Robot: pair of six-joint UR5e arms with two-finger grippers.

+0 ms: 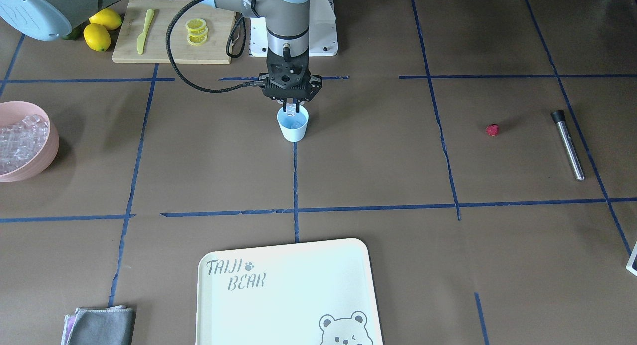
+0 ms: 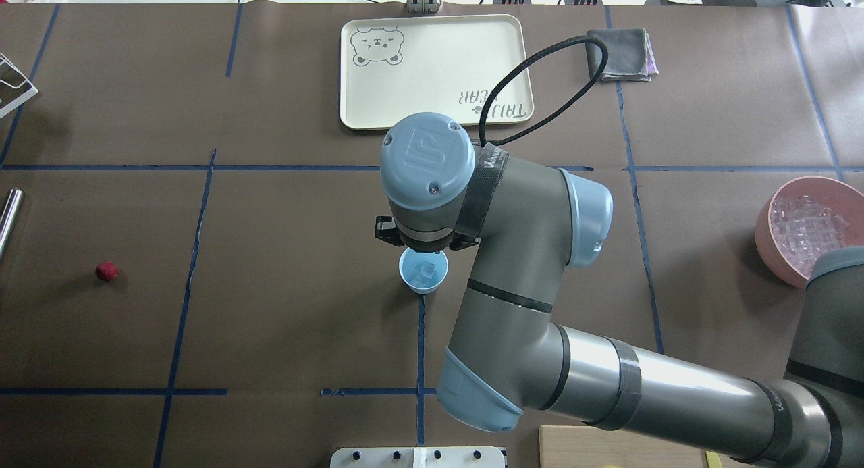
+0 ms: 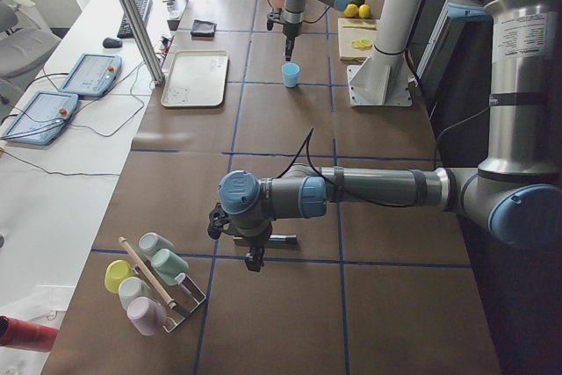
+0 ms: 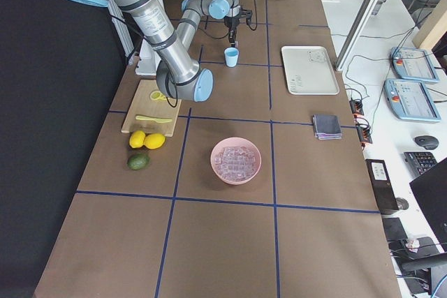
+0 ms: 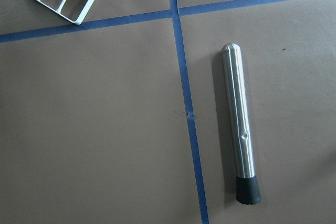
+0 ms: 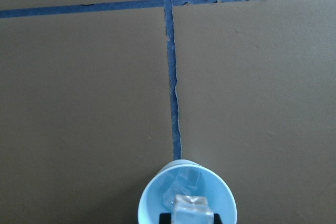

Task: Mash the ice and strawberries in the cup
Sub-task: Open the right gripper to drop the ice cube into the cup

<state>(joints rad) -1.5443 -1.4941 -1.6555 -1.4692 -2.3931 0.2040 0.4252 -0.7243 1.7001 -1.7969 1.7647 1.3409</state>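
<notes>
Right gripper (image 1: 292, 107) is clamped on an ice cube (image 6: 193, 211) directly over the light-blue cup (image 1: 292, 132), which holds another cube. Strawberry (image 1: 492, 130) lies well apart on the table. Left gripper (image 3: 254, 258): whether apart or together cannot be told. Risk: the slippery cube drops off-centre, strikes the rim and tips the cup.

The robot's right arm (image 2: 648, 380) sweeps in from 4 o'clock in the overhead view, bends near 6 o'clock and turns up toward 12, its last joints pointing straight down near the frame's centre. The right gripper (image 1: 291, 109) hangs vertically, its two dark fingers (image 6: 166, 219) closed on a clear ice piece (image 6: 193, 208) pinched between them. Seen from the table's left end, the left arm (image 3: 378, 188) stretches level from 3 o'clock toward 9 and bends downward at its end. The left gripper (image 3: 255, 261) hangs low at 6 o'clock beneath it; whether its jaws stand apart cannot be made out.
</notes>
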